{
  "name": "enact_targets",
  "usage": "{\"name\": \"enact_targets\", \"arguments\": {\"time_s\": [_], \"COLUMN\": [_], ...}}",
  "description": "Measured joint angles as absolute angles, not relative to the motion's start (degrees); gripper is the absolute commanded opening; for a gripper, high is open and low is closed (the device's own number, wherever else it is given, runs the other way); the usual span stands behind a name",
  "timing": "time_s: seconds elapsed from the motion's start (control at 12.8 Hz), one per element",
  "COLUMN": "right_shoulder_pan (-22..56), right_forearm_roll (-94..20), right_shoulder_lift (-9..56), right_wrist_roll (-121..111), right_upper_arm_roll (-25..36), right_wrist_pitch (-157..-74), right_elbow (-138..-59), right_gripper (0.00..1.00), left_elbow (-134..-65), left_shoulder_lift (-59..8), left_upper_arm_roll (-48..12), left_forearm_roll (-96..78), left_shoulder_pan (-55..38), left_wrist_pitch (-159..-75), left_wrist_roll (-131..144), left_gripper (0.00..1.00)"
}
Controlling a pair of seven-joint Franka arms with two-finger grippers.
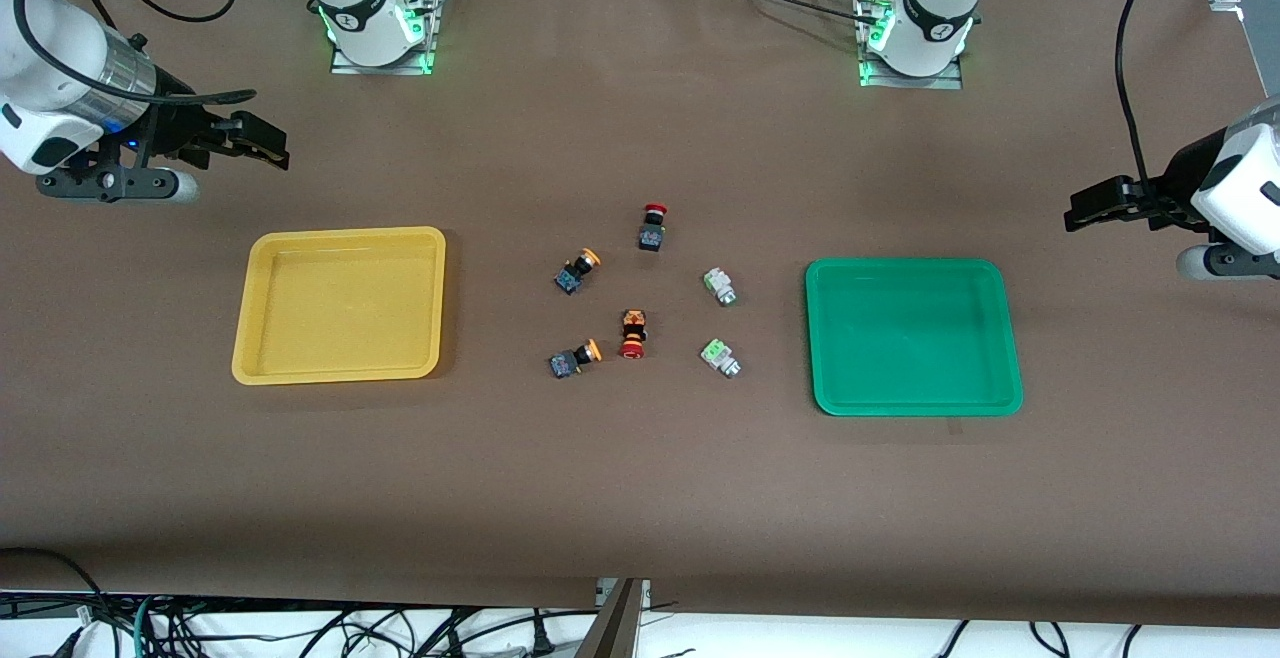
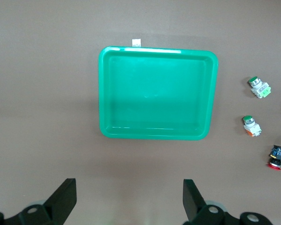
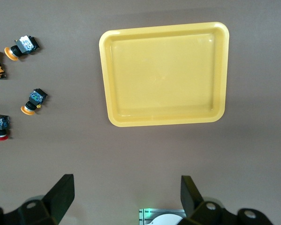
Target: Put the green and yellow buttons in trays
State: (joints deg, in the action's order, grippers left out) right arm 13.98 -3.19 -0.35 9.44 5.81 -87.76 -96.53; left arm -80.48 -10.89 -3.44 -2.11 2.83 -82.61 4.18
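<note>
So I'm looking at six little switches sitting in a cluster mid-counter, between the two trays. The upper yellow button [image 1: 577, 271] is lying on its side, long axis diagonal, orange cap aiming up toward the arm bases and the left arm's end. The lower yellow button [image 1: 574, 358] is lying flatter, cap pointing toward the left arm's end. The upper green button [image 1: 719, 286] and the lower green button [image 1: 721, 357] are both lying diagonal, silver tips aiming toward the front camera and the left arm's end. Two red-capped switches are in there too: one [image 1: 652, 226] farthest from the camera, cap toward the bases, and another [image 1: 633, 333] in the middle, cap toward the camera.

The yellow tray [image 1: 340, 304] is sitting toward the right arm's end, the green tray [image 1: 912, 335] toward the left arm's end, both with nothing in them. The brown counter [image 1: 640, 498] is covered with matte sheeting, with cables dangling along the near edge.

Both arms are waiting. The right gripper [image 3: 123, 194] is hanging out past the yellow tray, fingers spread wide and holding nothing. The left gripper [image 2: 129, 199] is doing the same past the green tray, fingers [image 2: 65, 197] released.
</note>
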Motion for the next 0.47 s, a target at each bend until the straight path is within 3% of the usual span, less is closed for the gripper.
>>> {"name": "enact_targets", "arguments": {"time_s": [0.47], "right_shoulder_pan": [14.04], "right_forearm_roll": [-2.54], "right_shoulder_lift": [-0.25], "right_wrist_roll": [10.2], "right_upper_arm_roll": [4.86], "right_wrist_pitch": [-87.85], "right_elbow": [-96.08], "right_gripper": [1.0], "left_elbow": [-80.47], "left_shoulder_lift": [-10.91], "left_upper_arm_roll": [-3.44], "left_forearm_roll": [-2.11], "left_shoulder_pan": [2.84], "left_wrist_pitch": [-82.61], "left_wrist_roll": [4.18], "left_gripper": [1.0]}}
